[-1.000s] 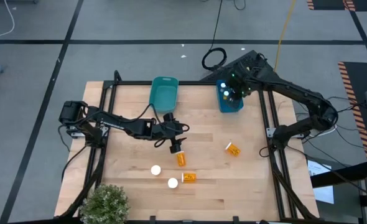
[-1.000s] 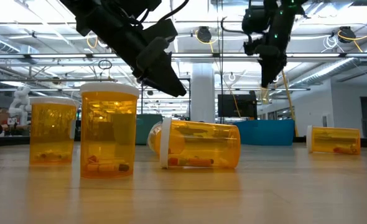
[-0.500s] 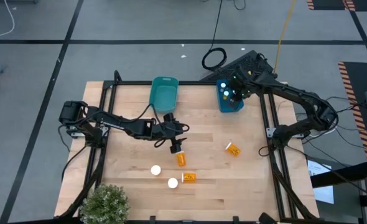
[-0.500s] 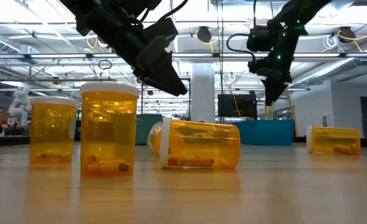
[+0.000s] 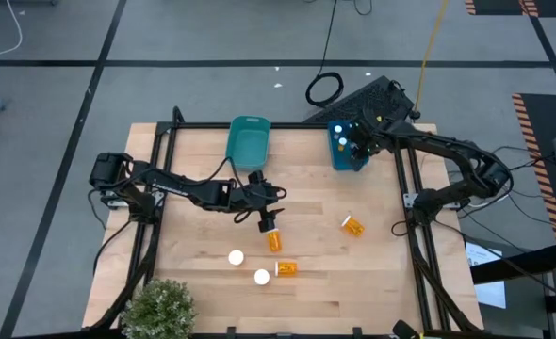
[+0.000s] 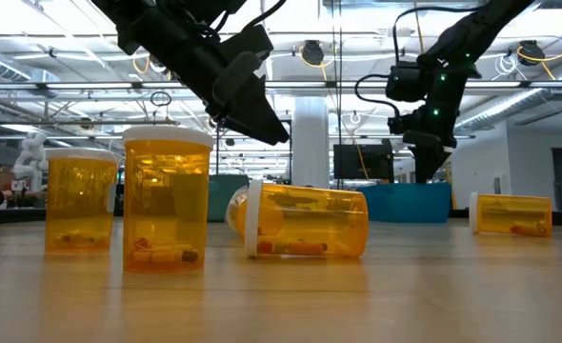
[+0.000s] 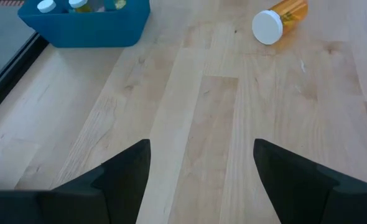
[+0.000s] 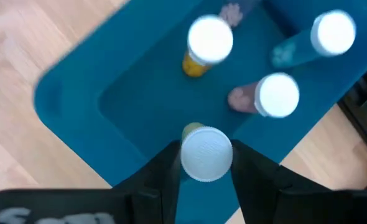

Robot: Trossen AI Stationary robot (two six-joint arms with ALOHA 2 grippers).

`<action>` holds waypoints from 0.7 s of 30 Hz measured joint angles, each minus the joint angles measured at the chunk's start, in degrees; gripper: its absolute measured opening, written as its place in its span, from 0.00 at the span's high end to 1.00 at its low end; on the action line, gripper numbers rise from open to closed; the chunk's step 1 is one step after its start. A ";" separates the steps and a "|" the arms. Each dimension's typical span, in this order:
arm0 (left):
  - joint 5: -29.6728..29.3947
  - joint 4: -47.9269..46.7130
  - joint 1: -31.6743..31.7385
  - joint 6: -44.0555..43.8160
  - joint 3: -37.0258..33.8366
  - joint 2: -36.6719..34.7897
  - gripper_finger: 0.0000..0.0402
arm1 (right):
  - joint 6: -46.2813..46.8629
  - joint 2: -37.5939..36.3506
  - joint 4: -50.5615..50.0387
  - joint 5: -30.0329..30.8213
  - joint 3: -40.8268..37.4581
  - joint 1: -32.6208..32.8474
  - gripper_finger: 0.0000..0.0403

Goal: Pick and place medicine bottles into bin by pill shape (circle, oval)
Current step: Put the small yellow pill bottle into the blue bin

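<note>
Right arm lowering a bottle into the blue bin.
High: right gripper (image 5: 361,149) has descended over blue plastic bin (image 5: 339,158) at 1 o'clock; left gripper (image 5: 265,215) is idling mid-table. Right wrist: fingers clamping white-capped yellowish bottle (image 8: 206,153), drop imminent. Left wrist: fingers spread, empty.

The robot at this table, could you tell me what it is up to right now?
It is sorting medicine bottles into bins. The right claw holds a white-capped bottle over the blue bin, where four bottles already stand. The left claw hangs open over the middle of the table, beside a lying orange bottle. Four more bottles sit loose on the wood, and the teal bin looks empty.
</note>
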 joint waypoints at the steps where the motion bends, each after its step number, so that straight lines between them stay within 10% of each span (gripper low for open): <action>1: 0.00 0.01 0.00 0.00 0.00 0.00 0.28 | -0.04 0.00 0.17 0.00 -0.35 -0.02 0.71; 21: 0.02 0.56 0.02 -0.12 0.00 0.02 0.28 | -0.64 0.00 2.81 -0.24 -2.63 0.00 0.70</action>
